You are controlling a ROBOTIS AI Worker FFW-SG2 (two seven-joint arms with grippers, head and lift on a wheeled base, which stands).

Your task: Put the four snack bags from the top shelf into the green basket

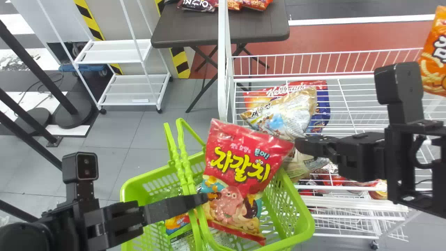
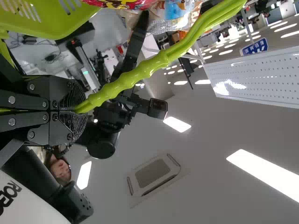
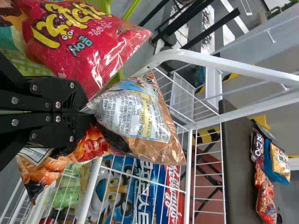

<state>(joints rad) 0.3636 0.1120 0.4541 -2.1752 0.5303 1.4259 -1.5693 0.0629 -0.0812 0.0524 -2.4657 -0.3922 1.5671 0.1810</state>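
In the head view my left gripper (image 1: 205, 198) is at the green basket (image 1: 303, 226); in the left wrist view the left gripper (image 2: 77, 109) is shut on the green handle (image 2: 140, 72). A red snack bag (image 1: 240, 164) stands tilted in the basket, its top leaning toward the shelf side. My right gripper (image 1: 300, 146), beyond the basket's right rim, holds a silver-and-brown snack bag (image 1: 282, 116) beside the red one. The right wrist view has the right gripper (image 3: 86, 112) shut on this bag (image 3: 135, 112), pinching its end. Other packs (image 1: 177, 223) lie inside the basket.
The white wire shelf (image 1: 348, 104) stands right of the basket, with a blue-and-red bag (image 1: 322, 108) behind the held one. Its white side frame (image 1: 223, 69) rises close behind the basket. An orange bag (image 1: 435, 55) is at the far right. A dark table (image 1: 209, 28) stands farther back.
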